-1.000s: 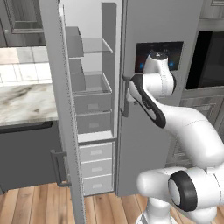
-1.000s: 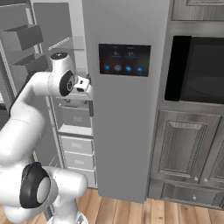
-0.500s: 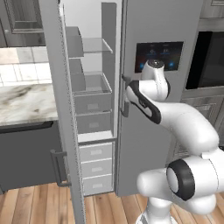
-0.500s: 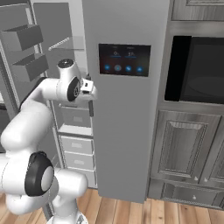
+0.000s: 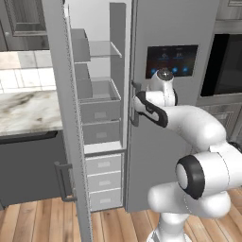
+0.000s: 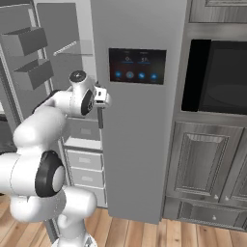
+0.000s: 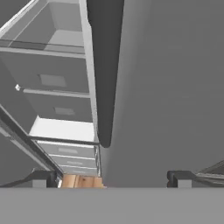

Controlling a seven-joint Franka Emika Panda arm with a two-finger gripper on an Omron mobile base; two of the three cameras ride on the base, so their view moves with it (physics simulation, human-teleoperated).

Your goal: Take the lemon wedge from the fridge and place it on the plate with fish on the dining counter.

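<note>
We find the fridge [image 5: 184, 28] with its left door [image 5: 61, 118] swung wide open and its right door closed, the dark dispenser panel [image 6: 137, 65] lit with blue lights. Inside the open compartment we note a glass shelf [image 5: 104, 49] near the top, grey bins below it, and a stack of grey drawers [image 5: 105, 182] at the bottom. The arm reaches forward and holds the gripper [image 7: 111, 177] close against the closed right door, just beside that door's vertical bar handle [image 7: 105, 70]. In the hand view the two finger tips [image 7: 41, 178] stand wide apart, with the handle's lower end above the gap between them and nothing between them; we record the gripper as spread and not holding anything. We cannot make out the lemon wedge on any shelf or in any bin. A marble worktop [image 5: 23, 111] backed by white tiles lies left of the fridge, and a dark oven [image 6: 219, 77] sits in the cabinets to its right.
</note>
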